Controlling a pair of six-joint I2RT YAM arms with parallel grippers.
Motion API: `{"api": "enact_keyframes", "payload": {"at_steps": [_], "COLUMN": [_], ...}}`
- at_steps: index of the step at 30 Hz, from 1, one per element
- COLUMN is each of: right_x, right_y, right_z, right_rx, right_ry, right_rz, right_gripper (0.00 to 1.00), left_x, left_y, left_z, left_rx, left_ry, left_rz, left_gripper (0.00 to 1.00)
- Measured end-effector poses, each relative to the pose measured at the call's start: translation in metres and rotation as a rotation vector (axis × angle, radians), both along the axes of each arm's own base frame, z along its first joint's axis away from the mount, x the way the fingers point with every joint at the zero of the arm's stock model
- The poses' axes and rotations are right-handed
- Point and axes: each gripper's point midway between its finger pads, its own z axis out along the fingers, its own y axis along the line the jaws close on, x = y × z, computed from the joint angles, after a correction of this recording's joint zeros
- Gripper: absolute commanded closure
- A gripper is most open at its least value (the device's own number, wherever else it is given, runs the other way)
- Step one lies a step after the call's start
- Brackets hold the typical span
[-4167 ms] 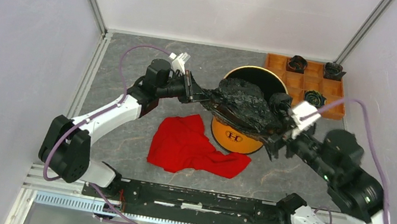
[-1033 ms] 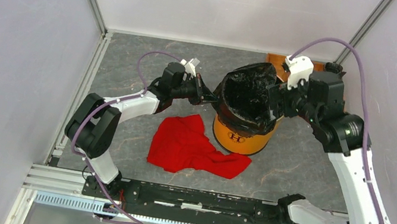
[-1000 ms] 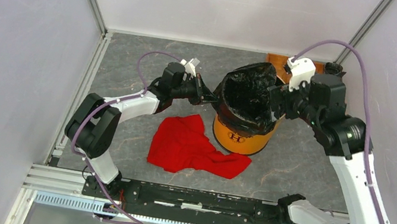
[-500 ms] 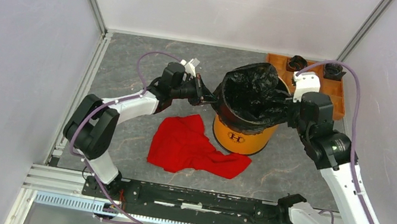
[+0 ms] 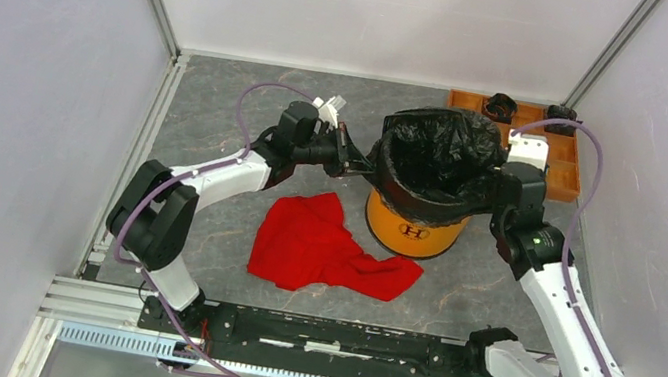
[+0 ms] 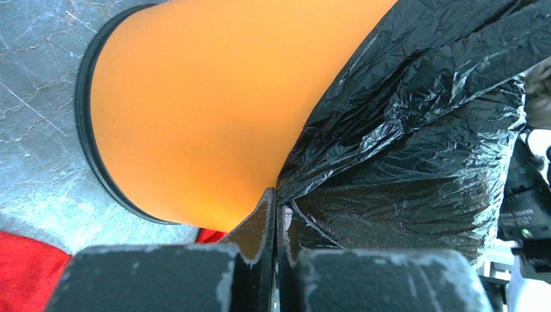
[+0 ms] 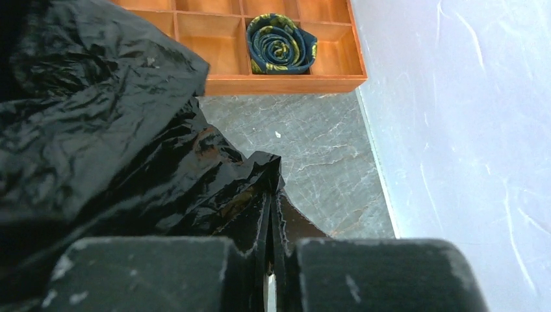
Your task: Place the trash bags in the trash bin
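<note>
The orange trash bin (image 5: 414, 230) stands mid-table with the glossy black trash bag (image 5: 439, 155) draped over its mouth and down its upper wall. My left gripper (image 5: 353, 160) is shut on the bag's left edge beside the bin; in the left wrist view its jaws (image 6: 276, 198) pinch the plastic (image 6: 416, 130) against the orange wall (image 6: 208, 97). At the bin's right side my right gripper (image 5: 496, 196) is shut on the bag's right edge; the right wrist view shows black film (image 7: 117, 156) caught between its closed jaws (image 7: 269, 195).
A red cloth (image 5: 326, 246) lies on the table in front of the bin. An orange-brown compartment tray (image 5: 566, 170) with small rolled dark bundles (image 7: 281, 44) sits at the back right. White walls enclose the table on three sides.
My right gripper came down at the bin's right side and shut on the bag's edge. The bag now spreads wider over the rim. The bin stands slightly further right.
</note>
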Motion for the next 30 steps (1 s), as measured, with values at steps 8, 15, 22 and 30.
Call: {"api": "enact_keyframes", "payload": {"at_steps": [8,15,22,30], "right_x": [0.005,-0.021,-0.036,0.015], "right_y": [-0.012,-0.004,0.021,0.088], "right_z": [-0.032,0.05,0.118,0.12], "right_rx": [0.117,0.157,0.126,0.09], "right_ry": [0.064,-0.058,-0.2,-0.215], "right_rz": [0.001,0.091,0.325,0.68], "right_gripper": [0.43,0.15,0.13,0.21], "left_x": [0.003,-0.001,-0.006,0.018], "left_y": [0.004,0.037,0.065,0.03], "left_z": [-0.01,0.005,0.084,0.129], "left_rx": [0.068,0.219,0.247,0.224], "left_ry": [-0.011,-0.131,-0.378,-0.577], "left_rz": [0.021,0.09,0.163,0.06], "left_gripper": [0.53,0.22,0.02,0.0]}}
